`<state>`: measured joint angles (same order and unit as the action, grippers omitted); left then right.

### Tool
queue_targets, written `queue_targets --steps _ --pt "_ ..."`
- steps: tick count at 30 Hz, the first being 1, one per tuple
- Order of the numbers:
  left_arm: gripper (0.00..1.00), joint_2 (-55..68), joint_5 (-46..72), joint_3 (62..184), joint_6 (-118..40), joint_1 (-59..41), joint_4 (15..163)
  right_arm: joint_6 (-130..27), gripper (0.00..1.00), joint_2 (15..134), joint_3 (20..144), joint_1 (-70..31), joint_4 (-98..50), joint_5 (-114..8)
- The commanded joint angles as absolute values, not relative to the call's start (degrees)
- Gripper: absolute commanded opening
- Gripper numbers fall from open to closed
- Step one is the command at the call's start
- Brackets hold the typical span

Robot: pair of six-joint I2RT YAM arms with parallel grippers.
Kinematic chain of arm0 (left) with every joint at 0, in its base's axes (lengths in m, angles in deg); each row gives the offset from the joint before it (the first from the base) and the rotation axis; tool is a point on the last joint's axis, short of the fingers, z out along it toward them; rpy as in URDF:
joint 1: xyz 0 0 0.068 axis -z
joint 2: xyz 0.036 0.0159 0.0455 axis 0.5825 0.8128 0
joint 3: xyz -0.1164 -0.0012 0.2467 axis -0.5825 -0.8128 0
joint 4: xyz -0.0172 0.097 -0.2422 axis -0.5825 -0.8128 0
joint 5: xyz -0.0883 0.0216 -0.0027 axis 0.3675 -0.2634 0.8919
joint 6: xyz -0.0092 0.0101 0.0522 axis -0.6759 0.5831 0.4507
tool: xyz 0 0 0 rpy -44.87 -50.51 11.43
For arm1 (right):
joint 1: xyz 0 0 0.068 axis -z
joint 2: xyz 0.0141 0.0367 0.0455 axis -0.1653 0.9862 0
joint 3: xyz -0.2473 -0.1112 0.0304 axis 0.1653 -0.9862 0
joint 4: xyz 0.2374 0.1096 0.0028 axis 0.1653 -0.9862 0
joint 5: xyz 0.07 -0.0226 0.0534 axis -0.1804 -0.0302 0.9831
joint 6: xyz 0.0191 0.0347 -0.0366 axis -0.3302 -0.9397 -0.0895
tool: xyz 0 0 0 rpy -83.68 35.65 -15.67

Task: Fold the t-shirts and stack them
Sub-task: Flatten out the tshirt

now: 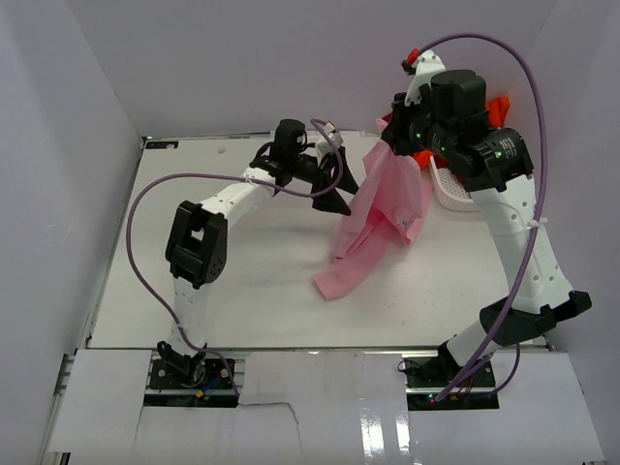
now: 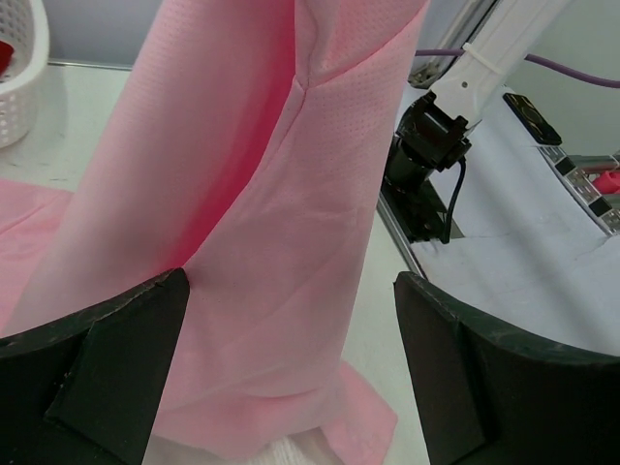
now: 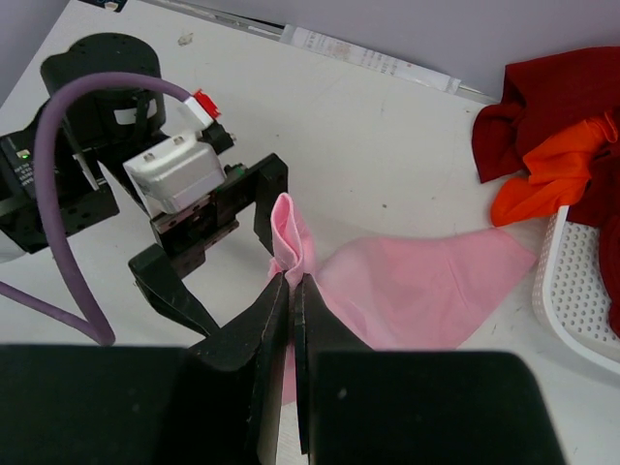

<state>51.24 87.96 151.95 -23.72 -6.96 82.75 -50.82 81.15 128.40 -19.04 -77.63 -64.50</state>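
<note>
Pinched shut on a bunched fold of the light pink t-shirt [image 1: 383, 218], the right gripper [image 3: 291, 281] holds it up above the far right part of the table [image 1: 242, 291]. The shirt's lower end trails onto the table's middle. The left gripper [image 2: 291, 283] has its jaws wide apart just beside the hanging cloth, gripping nothing. The dark red t-shirt [image 3: 552, 97] and the bright orange t-shirt [image 3: 547, 174] lie at the white mesh basket [image 3: 581, 291] in the far right corner.

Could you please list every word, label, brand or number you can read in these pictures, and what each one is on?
None can be read.
White strip at the far edge of the table: print too small.
Dark sticker at its far left corner: blurred.
</note>
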Motion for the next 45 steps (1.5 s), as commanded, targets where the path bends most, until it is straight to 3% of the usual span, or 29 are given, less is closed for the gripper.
queue_targets --steps 1,6,8,9,11,12,13,17,23,28,31,32,36,40,45 --pt "0.98 51.8 92.5 154.4 -23.8 -5.2 83.7 -51.3 0.08 80.2 128.7 -18.9 -77.2 -63.6" --pt "0.95 52.9 92.9 154.5 -24.1 -4.2 83.6 -51.4 0.08 79.9 128.7 -18.9 -77.3 -63.5" --pt "0.84 53.4 93.4 154.4 -24.4 -3.9 83.6 -51.5 0.08 79.8 128.7 -18.9 -77.3 -63.4" --pt "0.61 53.6 93.5 154.6 -24.8 -3.9 83.6 -51.5 0.08 79.7 128.8 -19.0 -77.3 -63.5" --pt "0.4 53.5 92.6 154.9 -24.7 -4.0 82.2 -51.5 0.08 79.8 128.8 -18.9 -77.3 -63.6" --pt "0.15 53.3 91.5 154.9 -23.4 -4.0 80.4 -51.5 0.08 79.8 128.7 -18.9 -77.4 -63.7" --pt "0.0 52.9 86.6 155.3 -20.7 -4.0 76.7 -51.5 0.08 79.9 128.6 -18.9 -77.4 -63.7" --pt "0.0 52.0 68.9 161.6 -6.9 -3.3 55.8 -51.6 0.08 79.9 128.1 -18.9 -77.5 -63.5" --pt "0.0 46.0 44.1 162.7 -7.8 -2.9 52.6 -51.7 0.08 81.7 130.5 -18.9 -77.6 -61.3" --pt "0.0 39.8 32.8 168.2 -12.3 -2.8 50.3 -51.1 0.08 84.4 141.5 -18.9 -79.9 -59.0" --pt "0.0 33.4 25.7 169.0 -13.7 -1.3 48.8 -51.1 0.08 76.3 136.3 -18.9 -74.0 -57.5" --pt "0.0 31.3 22.7 168.2 -13.7 0.7 48.8 -51.1 0.08 73.6 129.4 -19.0 -71.3 -57.1" --pt "0.0 18.8 8.4 159.7 -12.7 7.0 53.0 -50.3 0.08 60.7 118.8 -19.0 -62.2 -57.3" --pt "0.0 5.6 6.3 149.4 -15.7 9.0 60.3 -48.0 0.08 45.0 111.5 -19.0 -53.7 -58.0" --pt "0.0 -4.5 5.5 145.9 -18.3 11.1 61.3 -45.9 0.08 35.3 113.0 -19.0 -51.0 -60.4"
